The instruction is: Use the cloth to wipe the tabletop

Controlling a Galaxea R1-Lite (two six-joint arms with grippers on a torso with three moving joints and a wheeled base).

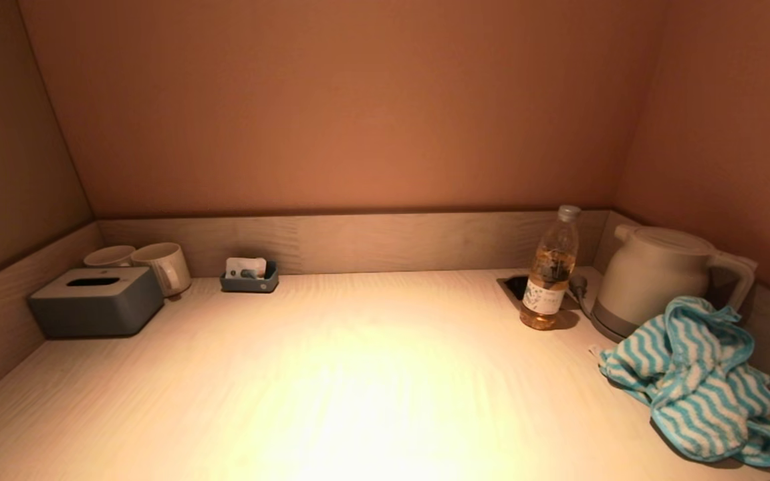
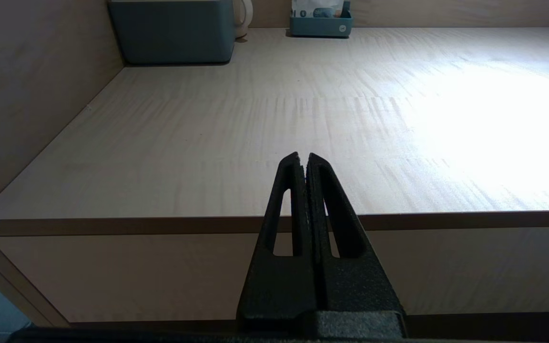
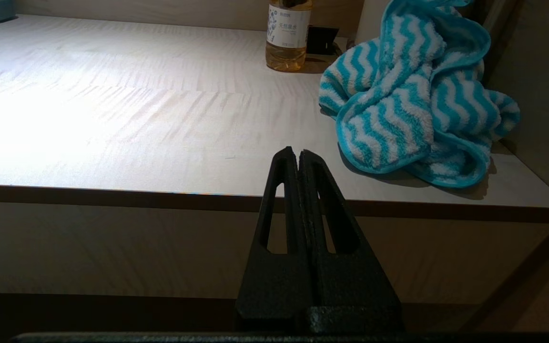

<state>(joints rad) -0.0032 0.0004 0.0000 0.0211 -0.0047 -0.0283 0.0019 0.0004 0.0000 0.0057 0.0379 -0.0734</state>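
Nearest of all, both arms wait above and in front of the counter's [image 1: 331, 401] front edge, out of the head view: the right gripper [image 3: 299, 153] has its fingers pressed together on nothing, and the left gripper [image 2: 302, 157] is likewise closed and empty, facing the bare left half of the counter. The relation that matters lies on the right side: the cloth [image 3: 412, 95], a crumpled teal-and-white zigzag towel, sits on the counter just past the front edge, ahead of the right gripper and off to its right, hard by the right side wall. In the head view the cloth [image 1: 699, 381] fills the near right corner, its heap running from the front edge back toward the kettle [image 1: 659, 280] (it seems to touch or overlap the kettle's base, though that cannot be settled). The right arm is plainly the nearer one; the left is well apart from the cloth, so the pickup looks like the right arm's job, and its fingers would have to part first. Farther back stands a bottle [image 1: 551, 270] of amber liquid, its white label printed with Chinese characters too small to read. At the far left sit a grey tissue box [image 1: 96, 300], two mugs [image 1: 158, 264] and a small tray [image 1: 249, 277]; no brand is legible on them.
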